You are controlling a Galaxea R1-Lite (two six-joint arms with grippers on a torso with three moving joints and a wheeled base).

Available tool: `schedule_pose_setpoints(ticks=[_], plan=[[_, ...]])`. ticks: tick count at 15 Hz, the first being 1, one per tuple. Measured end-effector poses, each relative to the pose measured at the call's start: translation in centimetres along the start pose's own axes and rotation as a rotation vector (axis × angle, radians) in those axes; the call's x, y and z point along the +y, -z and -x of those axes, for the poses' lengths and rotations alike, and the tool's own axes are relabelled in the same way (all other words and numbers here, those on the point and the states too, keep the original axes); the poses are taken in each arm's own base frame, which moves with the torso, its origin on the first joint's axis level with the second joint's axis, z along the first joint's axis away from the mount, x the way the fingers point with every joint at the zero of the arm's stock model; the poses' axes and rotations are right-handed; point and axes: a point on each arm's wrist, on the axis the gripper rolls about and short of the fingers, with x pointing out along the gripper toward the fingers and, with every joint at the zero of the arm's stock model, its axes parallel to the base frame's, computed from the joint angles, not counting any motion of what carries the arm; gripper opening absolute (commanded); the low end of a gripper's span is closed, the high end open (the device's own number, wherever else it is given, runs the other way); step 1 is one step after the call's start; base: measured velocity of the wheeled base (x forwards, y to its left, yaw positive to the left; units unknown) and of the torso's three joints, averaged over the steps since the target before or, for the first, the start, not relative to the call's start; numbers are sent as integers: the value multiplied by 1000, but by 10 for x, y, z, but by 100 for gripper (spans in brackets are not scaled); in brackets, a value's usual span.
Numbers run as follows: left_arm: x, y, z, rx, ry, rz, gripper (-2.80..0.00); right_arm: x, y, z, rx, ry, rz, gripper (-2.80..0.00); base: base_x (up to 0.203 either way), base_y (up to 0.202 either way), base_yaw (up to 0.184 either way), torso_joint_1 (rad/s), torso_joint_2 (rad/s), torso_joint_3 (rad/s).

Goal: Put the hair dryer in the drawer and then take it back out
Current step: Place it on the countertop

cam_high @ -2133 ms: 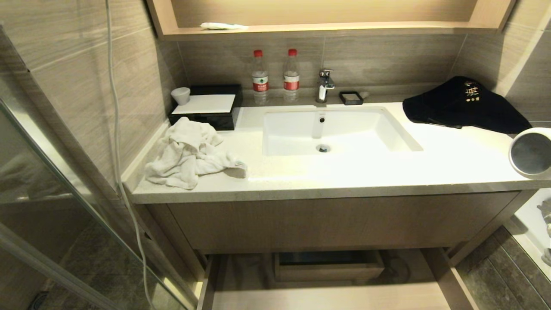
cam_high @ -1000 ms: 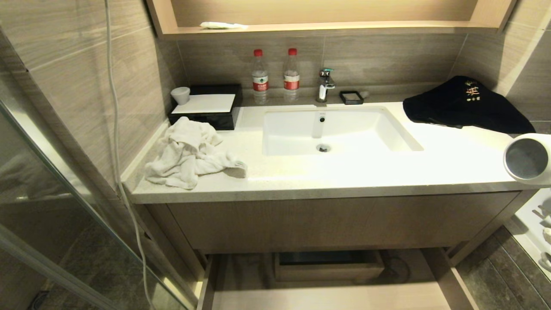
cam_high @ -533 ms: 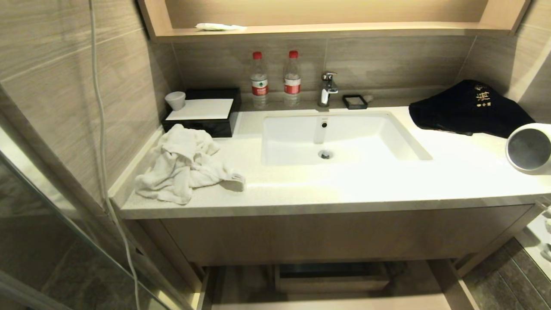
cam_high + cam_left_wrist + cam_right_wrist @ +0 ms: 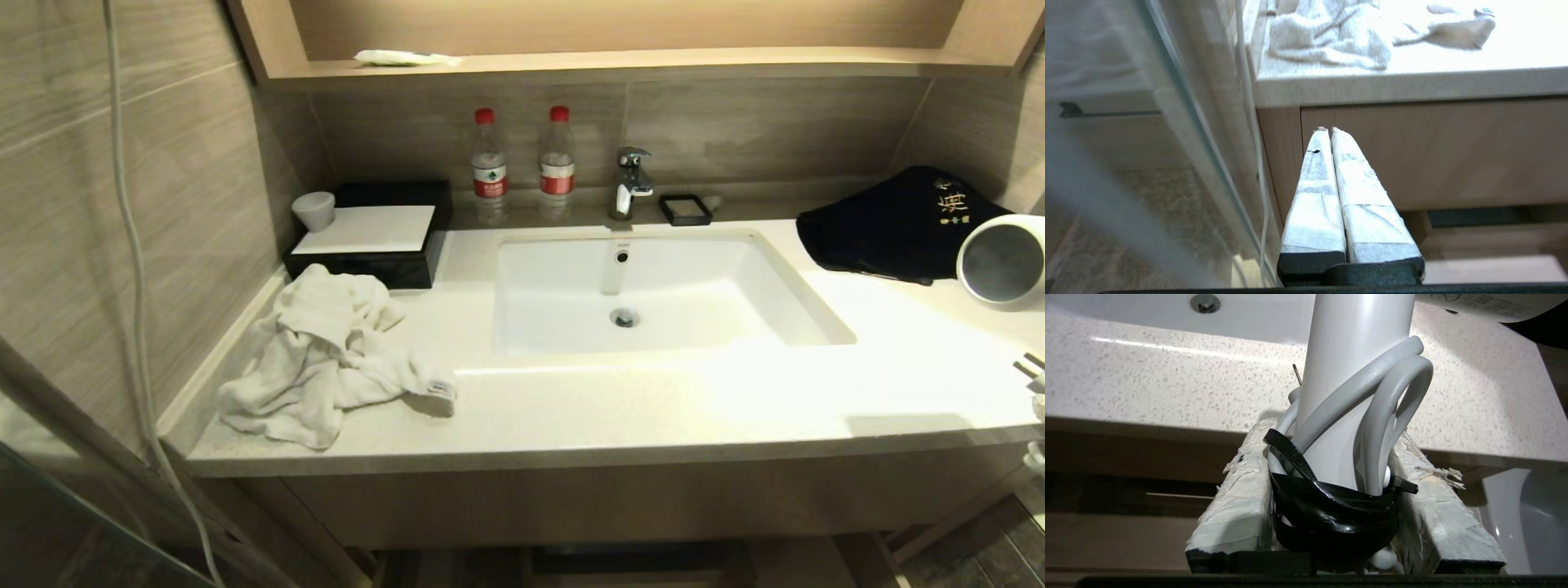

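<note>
I am facing a bathroom vanity: a pale speckled stone countertop (image 4: 620, 408) with a white rectangular sink (image 4: 653, 294) sunk into it, grey-brown wall tiles behind and a warm wooden shelf above. Below the top, a smooth light-brown wood-grain front (image 4: 653, 498) is running across.

My right gripper (image 4: 1331, 465) is reaching up from below the counter's front edge at its far right end, its tape-wrapped fingers (image 4: 1237, 498) pointing upward. They are standing partly apart and clamping the hair dryer (image 4: 1359, 347) by the base of its straight, glossy white handle. Between my fingers, the thick white cord is looping against the handle, bundled by a shiny black strap and a ribbed black cable tie. Above my fingers, the dryer's short fat barrel is hanging over the countertop's right edge; in the head view its round dark grey end (image 4: 1000, 261) is facing left, toward the sink. The dryer is outside the drawer, which I cannot make out clearly.

My left gripper (image 4: 1329, 130) is hanging low beside the cabinet's left end, its two paper-taped fingers pressed together into a narrow wedge, holding nothing. Ahead and above it, a crumpled white towel (image 4: 1331, 36) is lying on the counter edge; to its left, a glass panel is standing upright.
</note>
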Motion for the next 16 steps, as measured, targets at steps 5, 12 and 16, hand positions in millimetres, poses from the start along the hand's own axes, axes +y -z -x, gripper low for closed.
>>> schedule_pose_setpoints(ticks=[5,12,16], plan=[[0,0,0,0,0,0,-280,-3,-9,-5,-2,2,0,-280,0,0,0,360,-184,171],[0,0,0,0,0,0,-280,-30,-46,-49,101,162,-9,-280,0,0,0,53,-28,24],[0,0,0,0,0,0,-280,-49,-47,-85,203,143,81,-280,0,0,0,0,0,0]])
